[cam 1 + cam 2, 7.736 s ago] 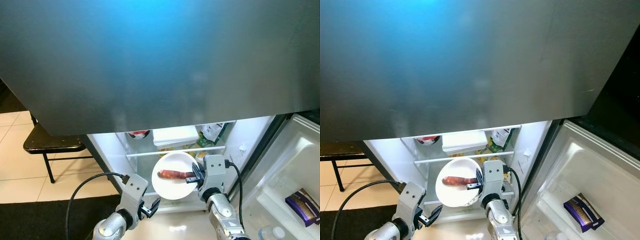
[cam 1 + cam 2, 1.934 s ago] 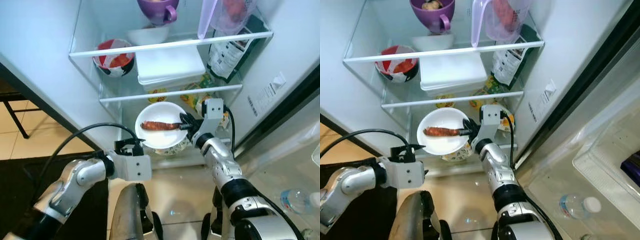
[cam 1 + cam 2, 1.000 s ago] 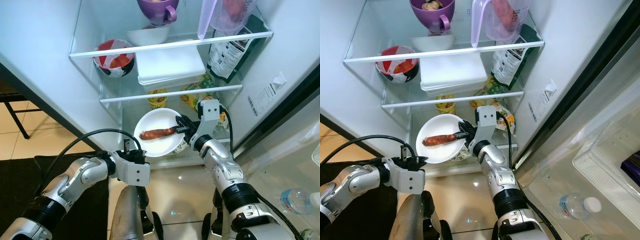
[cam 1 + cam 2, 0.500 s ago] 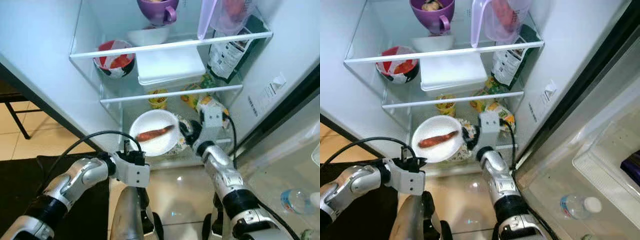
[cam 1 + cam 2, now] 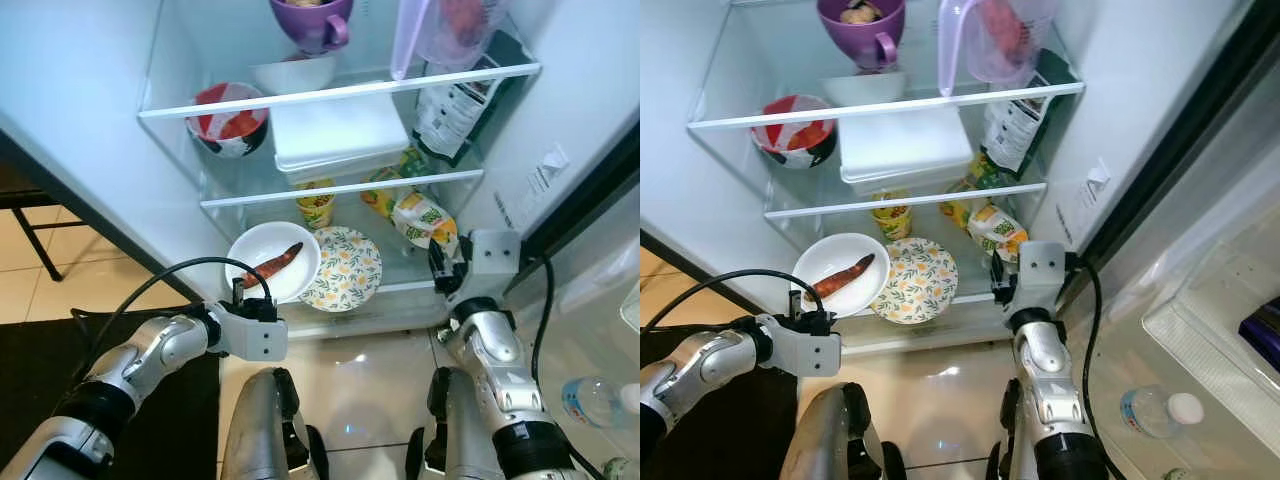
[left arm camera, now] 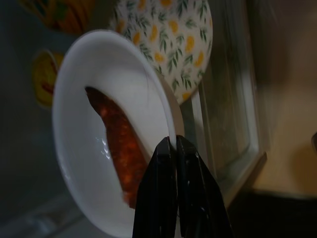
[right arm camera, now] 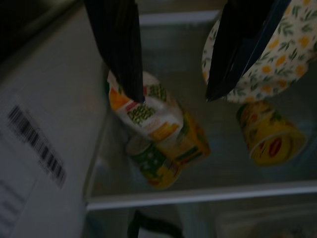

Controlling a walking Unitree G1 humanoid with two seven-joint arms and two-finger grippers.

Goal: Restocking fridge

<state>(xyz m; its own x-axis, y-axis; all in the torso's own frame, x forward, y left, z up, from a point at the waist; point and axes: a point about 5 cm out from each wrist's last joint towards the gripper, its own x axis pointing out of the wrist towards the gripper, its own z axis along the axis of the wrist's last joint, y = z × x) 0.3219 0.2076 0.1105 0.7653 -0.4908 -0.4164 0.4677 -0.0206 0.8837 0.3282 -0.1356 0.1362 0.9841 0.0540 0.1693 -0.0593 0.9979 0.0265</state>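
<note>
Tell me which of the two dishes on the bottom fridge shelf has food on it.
The plain white plate holds a reddish sausage. The floral plate beside it on the right is bare.

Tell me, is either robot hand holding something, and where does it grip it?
The left hand pinches the near rim of the white bowl holding a sausage. The right hand is open and holds nothing.

Head cameras look steeply down into the fridge [image 5: 180,140]; both close wrist cameras share its bottom shelf [image 5: 970,310].
</note>
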